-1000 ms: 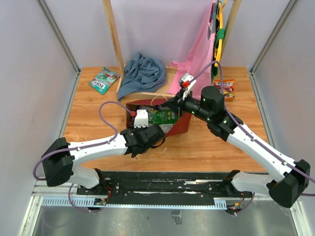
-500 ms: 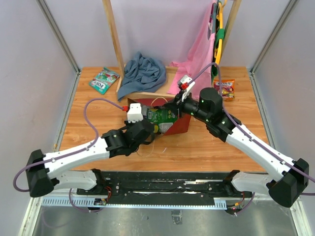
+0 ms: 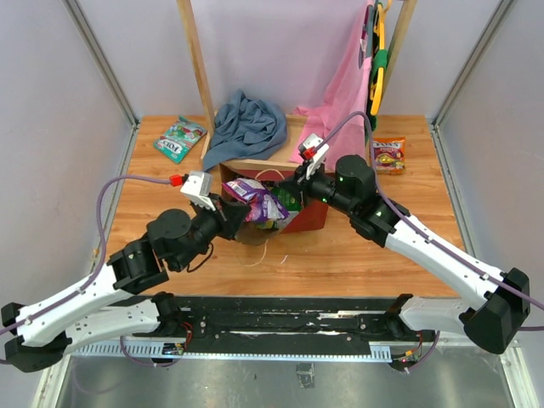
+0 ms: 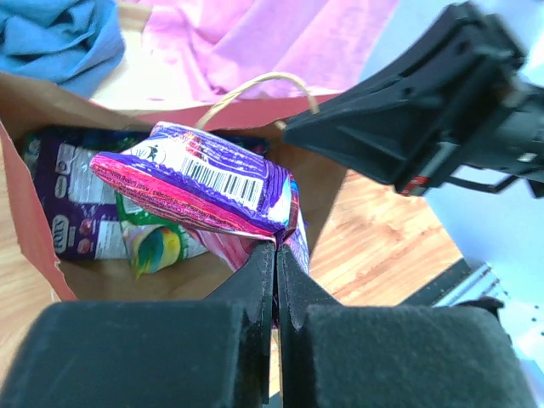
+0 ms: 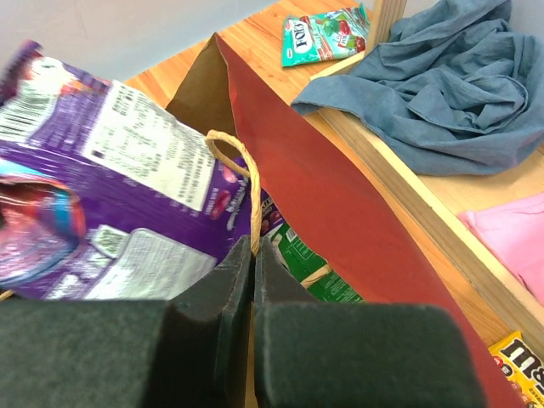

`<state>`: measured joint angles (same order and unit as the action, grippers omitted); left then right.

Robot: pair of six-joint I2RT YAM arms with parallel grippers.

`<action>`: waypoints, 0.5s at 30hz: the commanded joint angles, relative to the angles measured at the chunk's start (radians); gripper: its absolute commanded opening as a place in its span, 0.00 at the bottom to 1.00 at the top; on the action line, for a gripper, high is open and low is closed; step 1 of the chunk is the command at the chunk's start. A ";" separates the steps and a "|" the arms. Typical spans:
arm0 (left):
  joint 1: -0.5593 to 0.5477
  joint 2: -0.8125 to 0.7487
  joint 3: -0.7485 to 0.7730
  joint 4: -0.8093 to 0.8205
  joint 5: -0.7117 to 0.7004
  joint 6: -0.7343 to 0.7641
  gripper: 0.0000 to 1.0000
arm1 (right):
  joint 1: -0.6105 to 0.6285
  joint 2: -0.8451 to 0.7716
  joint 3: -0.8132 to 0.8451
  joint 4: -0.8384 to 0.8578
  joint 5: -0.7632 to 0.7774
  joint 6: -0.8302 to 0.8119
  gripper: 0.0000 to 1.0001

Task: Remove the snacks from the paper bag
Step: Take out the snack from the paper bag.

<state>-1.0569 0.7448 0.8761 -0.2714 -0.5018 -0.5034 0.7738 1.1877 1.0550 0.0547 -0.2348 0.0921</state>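
Well to the left of the paper bag [image 3: 311,218], a teal packet [image 3: 180,138] lay flat on the desk [image 3: 357,255], already out. At the bag's left side was the left hand [image 4: 275,255], which a second earlier had been open and low at the bag's mouth. It was now clamped shut on the lower edge of a purple packet [image 3: 255,197] and had risen. The packet hung over the bag's opening, lifted off the others rather than lying among them. That put one more snack most of the way out; it seemed to need only carrying aside from the bag and setting down. Inside the bag a second purple packet [image 4: 64,212] and a green one [image 4: 157,246] remained, so the job looked far from done. At the bag's right rim the right hand [image 5: 253,248] was pinched shut on the twine handle [image 5: 240,161], as it had been, apparently steadying the bag. Behind the bag lay a blue cloth [image 3: 248,126] and a pink garment [image 3: 336,106]; right of the bag, a yellow packet [image 3: 388,155] sat on the desk.
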 commanded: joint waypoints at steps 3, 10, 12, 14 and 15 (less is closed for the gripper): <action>-0.001 -0.071 0.073 -0.012 0.095 0.082 0.01 | 0.029 0.001 0.017 0.018 0.046 -0.031 0.01; -0.001 -0.257 0.093 -0.138 -0.156 0.005 0.00 | 0.029 -0.018 0.018 0.000 0.134 -0.040 0.01; -0.001 -0.305 0.104 -0.179 -0.227 -0.007 0.00 | 0.029 -0.034 0.002 0.008 0.156 -0.039 0.01; -0.001 -0.327 0.116 -0.216 -0.299 -0.022 0.01 | 0.029 -0.043 -0.013 0.014 0.177 -0.040 0.01; -0.001 -0.327 0.122 -0.240 -0.338 -0.030 0.01 | 0.029 -0.044 -0.016 0.012 0.184 -0.041 0.01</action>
<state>-1.0573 0.4534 0.9436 -0.4644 -0.6357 -0.4892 0.7837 1.1873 1.0531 0.0471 -0.1081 0.0654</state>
